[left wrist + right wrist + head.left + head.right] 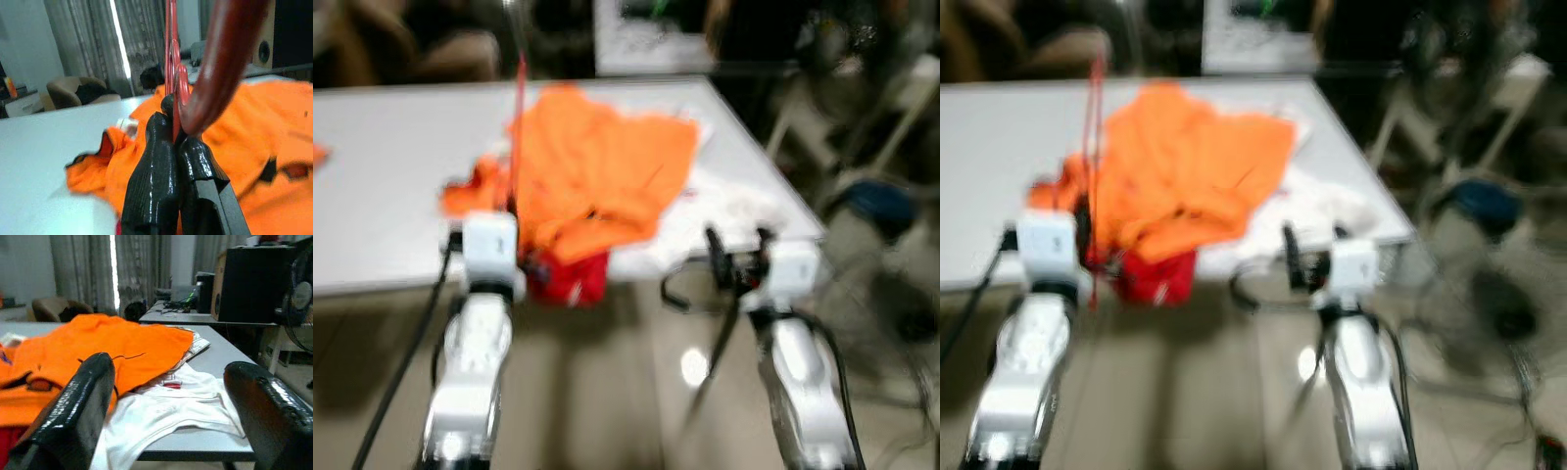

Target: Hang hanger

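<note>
Left gripper [177,139] pinches red hanger [222,58] (at table edge [401,279])

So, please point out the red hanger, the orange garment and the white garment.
red hanger [215,63], left wrist view, on its thick curved bar.
orange garment [607,166], left eye view, on its middle.
white garment [181,404], right wrist view, on its flat front.

A plain bright orange garment [597,166] covers the middle of the pale grey table [382,196]. At the table's near edge a red cloth [570,277] hangs below it, and a white garment [171,406] lies beside it. The glossy red hanger [220,63] sits between black fingers [156,186]. Behind the table hang grey curtains [88,269].
</note>
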`<state>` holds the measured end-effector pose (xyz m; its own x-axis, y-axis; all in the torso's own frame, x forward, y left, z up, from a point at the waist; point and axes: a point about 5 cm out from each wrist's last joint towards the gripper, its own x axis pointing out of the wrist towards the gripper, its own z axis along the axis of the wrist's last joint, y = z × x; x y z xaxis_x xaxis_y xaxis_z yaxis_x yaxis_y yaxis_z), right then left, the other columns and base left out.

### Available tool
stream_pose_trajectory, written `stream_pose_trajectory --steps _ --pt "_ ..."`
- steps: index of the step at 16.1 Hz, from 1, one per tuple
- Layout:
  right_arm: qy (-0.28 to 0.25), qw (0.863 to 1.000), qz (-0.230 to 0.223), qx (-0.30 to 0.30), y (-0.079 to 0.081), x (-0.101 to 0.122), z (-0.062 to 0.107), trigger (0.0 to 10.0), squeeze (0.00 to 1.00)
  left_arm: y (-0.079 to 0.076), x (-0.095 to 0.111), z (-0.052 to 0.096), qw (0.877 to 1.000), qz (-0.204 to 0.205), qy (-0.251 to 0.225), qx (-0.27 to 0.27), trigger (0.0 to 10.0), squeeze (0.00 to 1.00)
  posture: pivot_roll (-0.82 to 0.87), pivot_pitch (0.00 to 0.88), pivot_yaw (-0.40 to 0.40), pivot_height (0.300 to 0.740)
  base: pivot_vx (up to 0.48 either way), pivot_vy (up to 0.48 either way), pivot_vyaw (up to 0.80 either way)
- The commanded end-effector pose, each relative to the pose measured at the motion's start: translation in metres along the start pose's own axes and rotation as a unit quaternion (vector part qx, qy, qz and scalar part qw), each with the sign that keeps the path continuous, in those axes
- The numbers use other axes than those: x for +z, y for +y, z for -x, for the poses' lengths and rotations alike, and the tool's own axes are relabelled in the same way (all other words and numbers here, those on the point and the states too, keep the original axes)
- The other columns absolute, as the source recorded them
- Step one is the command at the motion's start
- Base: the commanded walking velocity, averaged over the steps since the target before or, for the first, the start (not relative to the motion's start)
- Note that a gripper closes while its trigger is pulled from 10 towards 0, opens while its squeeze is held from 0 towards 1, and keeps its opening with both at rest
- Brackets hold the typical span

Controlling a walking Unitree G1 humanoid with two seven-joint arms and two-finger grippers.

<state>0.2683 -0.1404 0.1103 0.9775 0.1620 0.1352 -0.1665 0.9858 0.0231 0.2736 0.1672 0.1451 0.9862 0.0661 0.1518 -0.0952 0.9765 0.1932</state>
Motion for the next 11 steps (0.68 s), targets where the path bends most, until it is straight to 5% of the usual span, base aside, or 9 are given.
stream_pose_trajectory --steps 1,3,6,8,11 --pt "0.018 1.0 0.014 -0.001 -0.003 -0.004 -0.003 10.0 1.0 -0.004 -0.001 0.0 1.0 0.002 0.004 0.0 10.0 0.0 -0.02 0.0 0.001 0.74 0.48 0.0 0.0" --pt "0.021 1.0 0.015 0.0 -0.005 -0.006 -0.004 10.0 1.0 -0.005 0.002 -0.001 1.0 -0.005 -0.002 -0.001 10.0 0.0 -0.01 0.0 -0.002 0.74 0.48 0.0 0.0" --pt "0.027 0.999 0.018 0.009 -0.002 -0.006 -0.007 10.0 0.0 -0.004 0.006 -0.002 1.0 0.0 -0.008 0.007 10.0 0.0 -0.02 0.0 -0.001 0.74 0.48 0.0 0.0" --pt "0.026 0.999 0.019 0.018 -0.001 -0.004 -0.009 10.0 0.0 -0.003 0.008 -0.003 1.0 -0.01 -0.015 0.017 10.0 0.0 -0.02 0.0 -0.002 0.74 0.474 0.0 0.0" --pt "0.021 0.999 0.021 0.03 0.001 -0.002 -0.011 10.0 0.0 -0.001 0.009 -0.006 0.999 -0.024 -0.017 0.026 10.0 0.0 -0.01 0.0 -0.001 0.74 0.0 0.0 0.49"
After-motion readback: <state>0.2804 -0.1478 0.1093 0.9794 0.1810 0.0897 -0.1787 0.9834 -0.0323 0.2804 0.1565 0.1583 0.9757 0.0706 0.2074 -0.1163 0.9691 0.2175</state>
